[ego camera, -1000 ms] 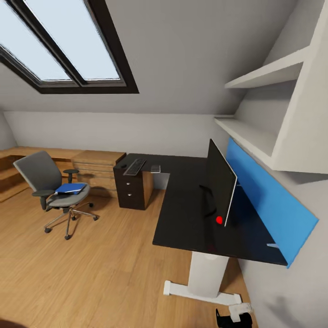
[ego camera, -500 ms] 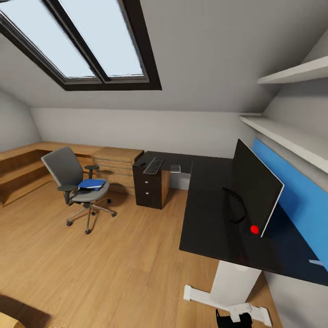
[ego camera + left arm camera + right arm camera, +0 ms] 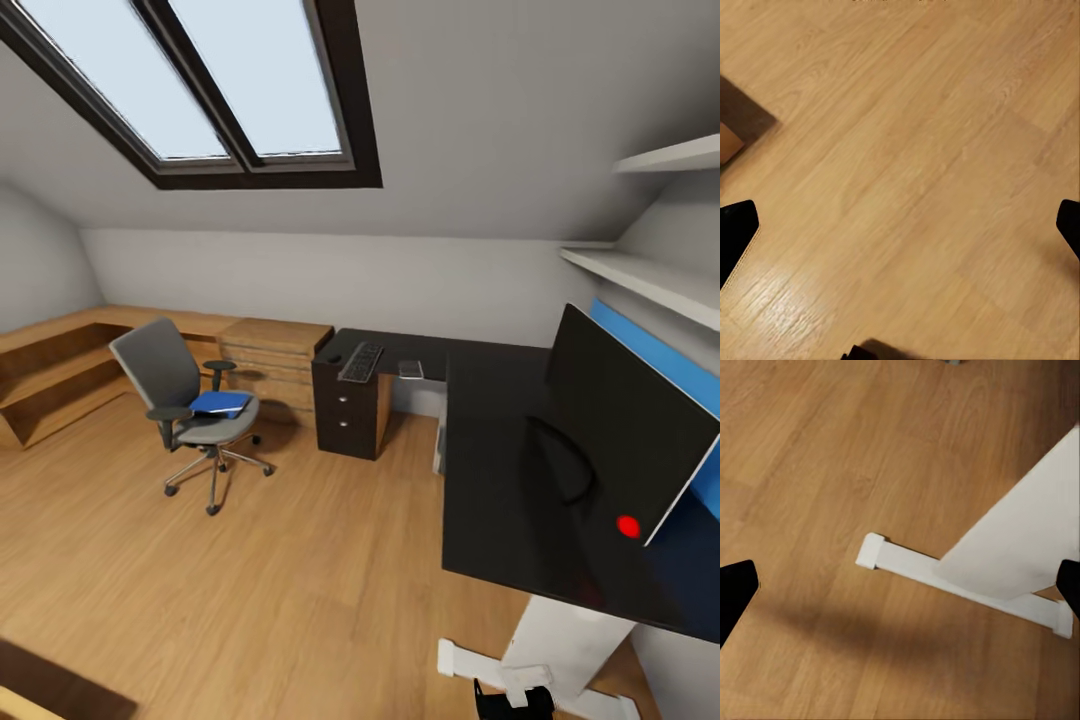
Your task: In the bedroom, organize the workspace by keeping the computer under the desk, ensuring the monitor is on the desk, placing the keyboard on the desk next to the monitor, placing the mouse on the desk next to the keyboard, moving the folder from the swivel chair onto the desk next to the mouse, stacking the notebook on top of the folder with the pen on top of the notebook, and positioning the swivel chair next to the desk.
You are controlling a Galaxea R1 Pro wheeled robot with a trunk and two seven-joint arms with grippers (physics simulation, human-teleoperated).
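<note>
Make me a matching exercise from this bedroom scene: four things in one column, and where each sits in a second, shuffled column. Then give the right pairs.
Things:
1. bright-blue flat folder
2. slim grey keyboard with dark keys
3. wide black-fronted monitor
4. grey swivel chair with chrome star base

Places:
A. on the far wing of the glossy black desk, above the dark drawer unit
B. on the wood-plank floor, in front of the low oak shelf unit
C. on the chair's seat
D. on the near wing of the desk, by the blue wall panel

Pairs: 1-C, 2-A, 3-D, 4-B
</note>
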